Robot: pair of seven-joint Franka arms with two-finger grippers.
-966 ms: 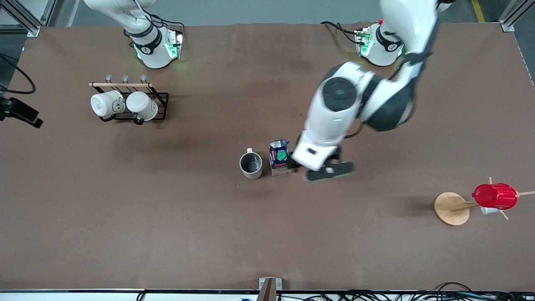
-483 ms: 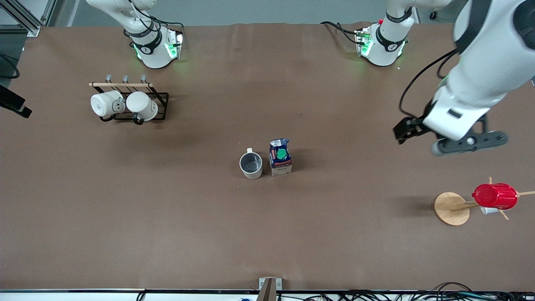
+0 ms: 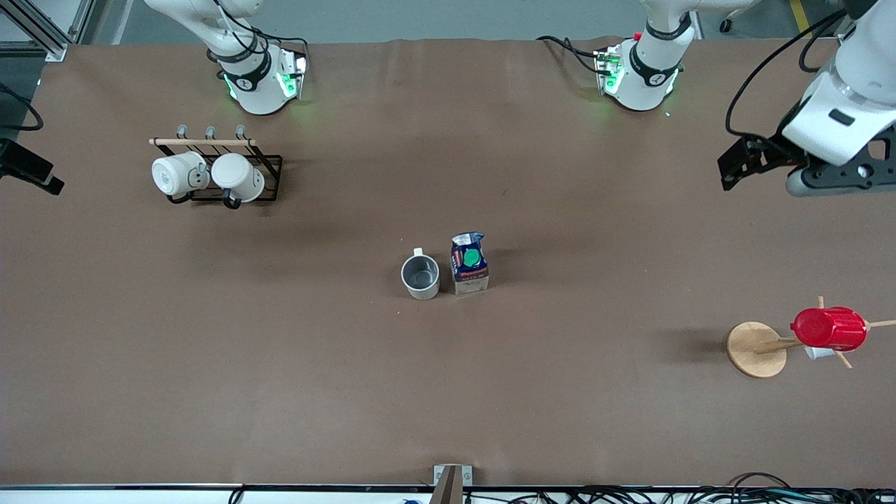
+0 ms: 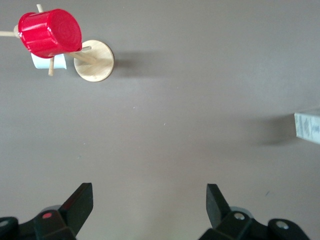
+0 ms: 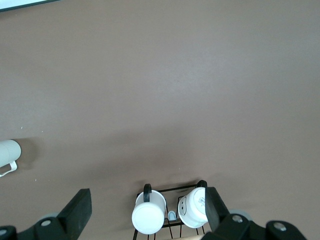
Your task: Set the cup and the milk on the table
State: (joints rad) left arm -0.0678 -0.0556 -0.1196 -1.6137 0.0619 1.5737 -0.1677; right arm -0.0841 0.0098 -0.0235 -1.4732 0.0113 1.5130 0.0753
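Note:
The cup (image 3: 420,276), pale grey with a dark inside, stands upright on the brown table (image 3: 448,392) near its middle. The milk (image 3: 469,263), a blue-and-white carton with a green cap, stands right beside it toward the left arm's end. My left gripper (image 3: 742,162) is open and empty, up in the air over the left arm's end of the table; in the left wrist view (image 4: 150,189) only the carton's edge (image 4: 307,128) shows. My right gripper (image 5: 147,195) is open and empty above the mug rack; the cup's side (image 5: 7,155) shows at that view's edge.
A black wire rack (image 3: 269,168) holds two white mugs (image 3: 210,175) toward the right arm's end. A wooden cup tree (image 3: 756,348) with a red cup (image 3: 829,329) stands toward the left arm's end, also in the left wrist view (image 4: 50,32).
My left gripper has drawn away from the milk, up and over to the left arm's end of the table. Cup and milk have stayed put.

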